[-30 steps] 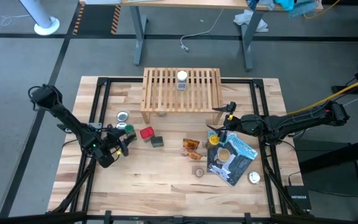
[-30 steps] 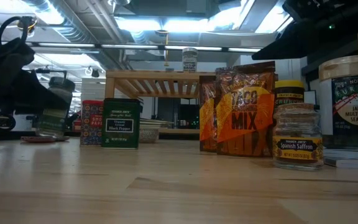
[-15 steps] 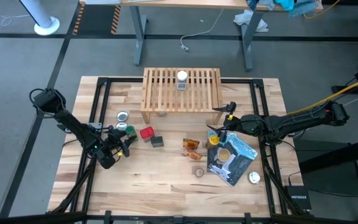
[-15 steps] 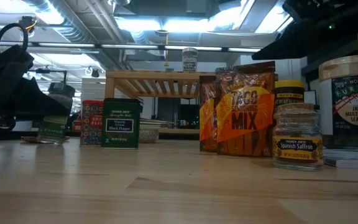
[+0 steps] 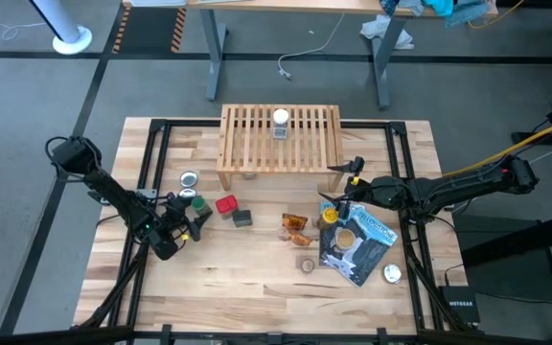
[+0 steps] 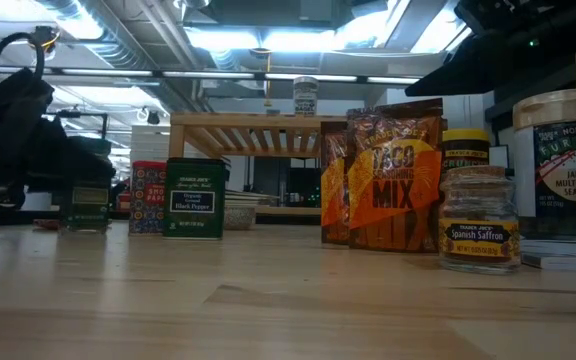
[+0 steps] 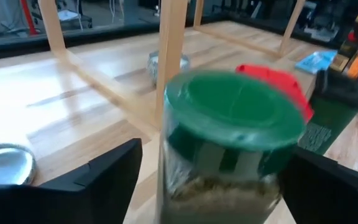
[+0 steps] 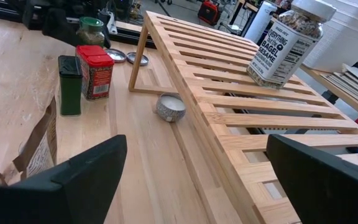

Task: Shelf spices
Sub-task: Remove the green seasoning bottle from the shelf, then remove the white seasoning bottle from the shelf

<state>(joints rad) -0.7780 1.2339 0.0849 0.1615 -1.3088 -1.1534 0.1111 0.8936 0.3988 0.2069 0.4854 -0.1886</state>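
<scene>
- L gripper (image 5: pixel 192 219) low at the table's left-front, fingers spread apart either side of the green-cap jar (image 5: pixel 198 203); wrist view shows gaps between jar and both fingers, so not clamped. Jar stands upright on the table (image 5: pixel 257 278).
- R gripper (image 5: pixel 338 182) hovers off the shelf's right-front corner, fingers wide apart, holding nothing.
- Shelf (image 5: pixel 281 139) at table's back-centre; one white-cap jar (image 5: pixel 281 119) upright on its slats, about midway between front and back edges.
- Just right of green-cap jar: red-cap jar (image 5: pixel 225 204), then dark tin (image 5: pixel 243 218), near each other, both in front of the shelf's left leg.
- Silver disc (image 5: pixel 189 178) left of shelf, another disc (image 5: pixel 187 194) just behind green-cap jar.
- Small silver cup (image 8: pixel 170 107) sits under the shelf's front edge.
- Orange packets (image 5: pixel 296 229) mid-table, front of shelf; low view shows them upright.
- Tan-cap jar (image 5: pixel 306 264) nearer the front edge, just left of the book.
- Blue-black book (image 5: pixel 360 244) flat at right; yellow-cap jar (image 5: pixel 330 216) at its back-left corner, below R gripper; a tan-lid jar (image 5: pixel 346 237) rests on it.
- White-lid jar (image 5: pixel 392 273) at book's front-right corner.
</scene>
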